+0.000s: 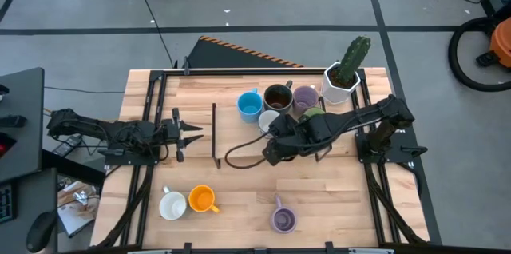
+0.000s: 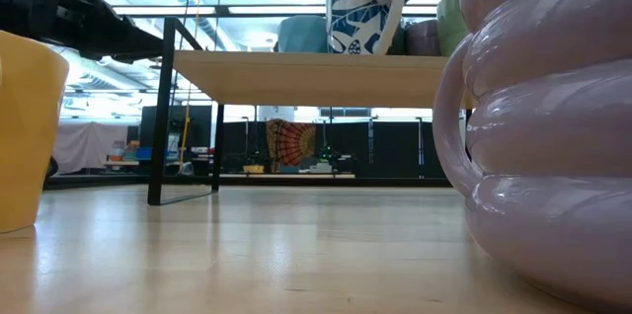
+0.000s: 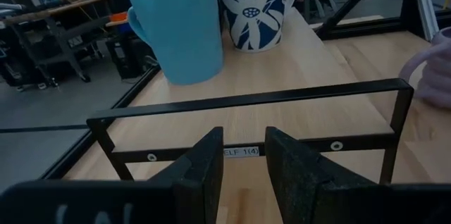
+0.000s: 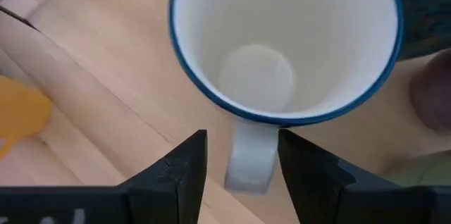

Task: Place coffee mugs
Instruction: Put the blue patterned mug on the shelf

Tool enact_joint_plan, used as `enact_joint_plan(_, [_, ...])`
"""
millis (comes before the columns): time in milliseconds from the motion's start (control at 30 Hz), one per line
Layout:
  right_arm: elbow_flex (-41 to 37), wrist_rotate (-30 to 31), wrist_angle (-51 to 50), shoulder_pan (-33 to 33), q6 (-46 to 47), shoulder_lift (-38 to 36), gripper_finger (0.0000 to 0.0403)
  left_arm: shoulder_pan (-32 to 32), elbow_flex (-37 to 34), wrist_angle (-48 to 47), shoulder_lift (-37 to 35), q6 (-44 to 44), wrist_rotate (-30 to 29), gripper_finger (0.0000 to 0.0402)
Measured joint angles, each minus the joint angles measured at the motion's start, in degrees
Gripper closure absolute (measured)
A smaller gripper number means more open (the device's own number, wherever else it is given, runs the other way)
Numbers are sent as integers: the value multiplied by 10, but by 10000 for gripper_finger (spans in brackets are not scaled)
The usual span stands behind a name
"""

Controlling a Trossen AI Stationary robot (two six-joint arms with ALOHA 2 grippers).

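**While the left arm waits, the right claw straddles a mug's handle**

Where the right gripper (image 4: 242, 139) reaches in over the raised light-wood shelf on its black metal frame (image 2: 296, 77), a white ceramic mug with a blue rim and blue leaf pattern (image 4: 285, 44) sits directly below it. The mug's white handle lies between the two dark fingers (image 4: 184, 160). The fingers stand apart: one is very close to the handle, and the other has a clear gap beside it. In the low view this mug stands on the shelf with the claw just above its rim.

Eight mugs are in sight. Five are bunched together at the shelf:
- the patterned white one
- a light blue mug (image 1: 250, 105) just beside it
- a dark brown mug (image 1: 277, 96)
- a pale purple mug (image 1: 305, 98)
- a green mug (image 1: 313, 113), half hidden by the right arm

Three more stand well apart from these, near the table's front edge:
- a plain white mug (image 1: 172, 204)
- an orange mug (image 1: 202, 199), just beside the white one
- a second purple ribbed mug (image 1: 283, 220), further to the right

One white hexagonal pot holding a green cactus (image 1: 342, 78) stands at the back right of the cluster.

The left gripper (image 1: 190, 134) hovers over the left side of the table, facing the shelf's black rail. Its fingers are parted with nothing between them
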Motion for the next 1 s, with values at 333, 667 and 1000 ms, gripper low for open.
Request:
enact_joint_plan(333, [0,-75,-4,-33,13,-4,267,0,0,0,0,1,0,290])
enact_joint_plan(667, [0,-133,-2,-43,15,-4,318,0,0,-4,0,2,0,290])
enact_joint_plan(1000, [0,-146,-3,-46,29,-4,320,0,0,-4,0,4,0,290])
